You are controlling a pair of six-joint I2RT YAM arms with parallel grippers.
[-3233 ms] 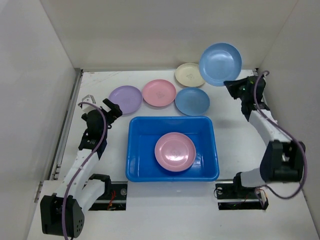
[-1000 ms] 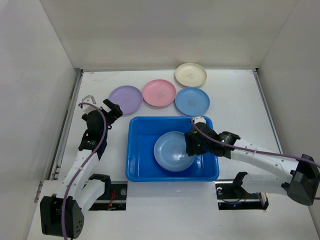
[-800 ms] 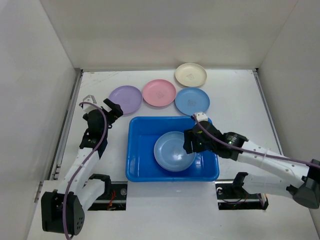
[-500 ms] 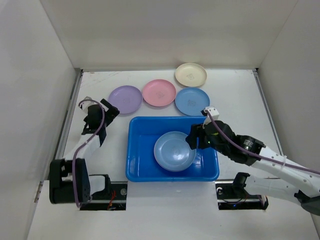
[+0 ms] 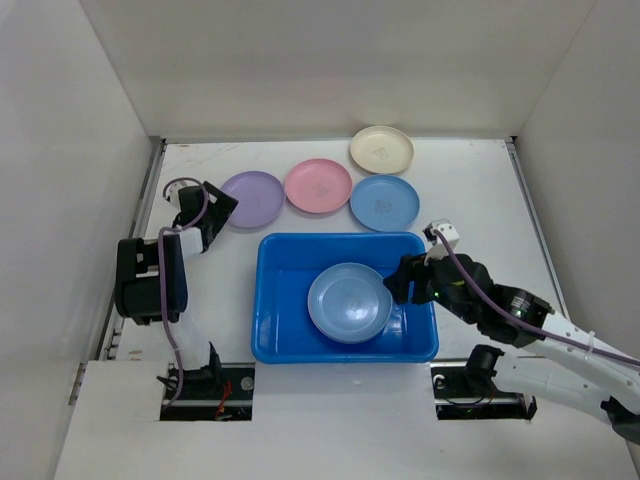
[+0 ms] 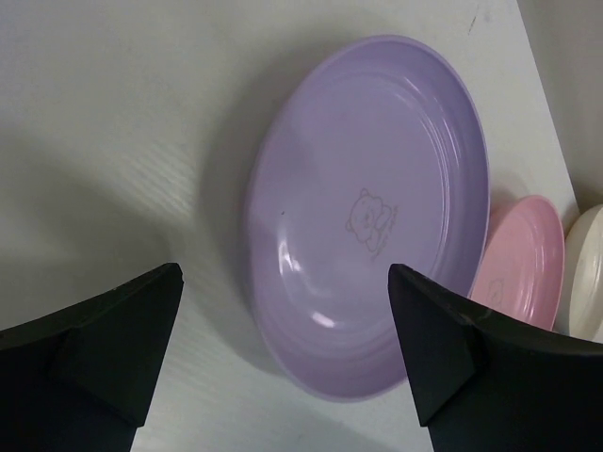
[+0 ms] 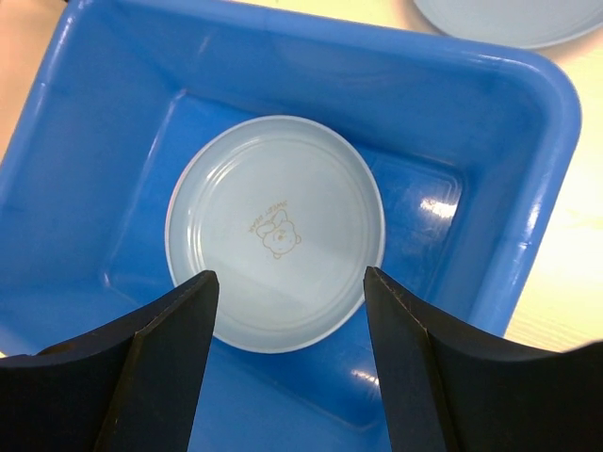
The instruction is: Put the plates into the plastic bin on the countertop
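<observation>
The right gripper (image 5: 398, 285), seen from the top camera, hung over the right part of the bright blue glossy rectangular plastic bin (image 5: 345, 238), its two black fingers spread and holding nothing. Just to its left, a light blue round plastic plate (image 5: 348, 302) lay flat on a pink one in the bin. The left gripper (image 5: 218, 205) sat low over the plain white countertop (image 5: 470, 190), at the left edge of a lilac round plastic plate (image 5: 252, 198); whether it touched that plate could not be told from here. Beyond the bin, the lilac plate, a pink round plastic plate (image 5: 318, 185) and a second light blue plate (image 5: 384, 202) lay in a row, with a cream round plastic plate (image 5: 381, 149) just behind the last.

In the left wrist view, the left gripper (image 6: 285, 282) had its fingers set wide apart and pinched nothing. The lilac plate (image 6: 367, 217) lay on the countertop (image 6: 113, 113) between and beyond them, a faint bear mark at its centre. The pink plate (image 6: 523, 264) lay just beside it, and a sliver of the cream plate (image 6: 586, 273) showed at the right edge.

In the right wrist view, the right gripper (image 7: 289, 278) looked down into the bin (image 7: 556, 141), fingers parted and empty. The light blue plate (image 7: 275, 231) rested on a pink one below them, apart from both fingers. An edge of the second light blue plate (image 7: 509, 19) showed outside the far rim
</observation>
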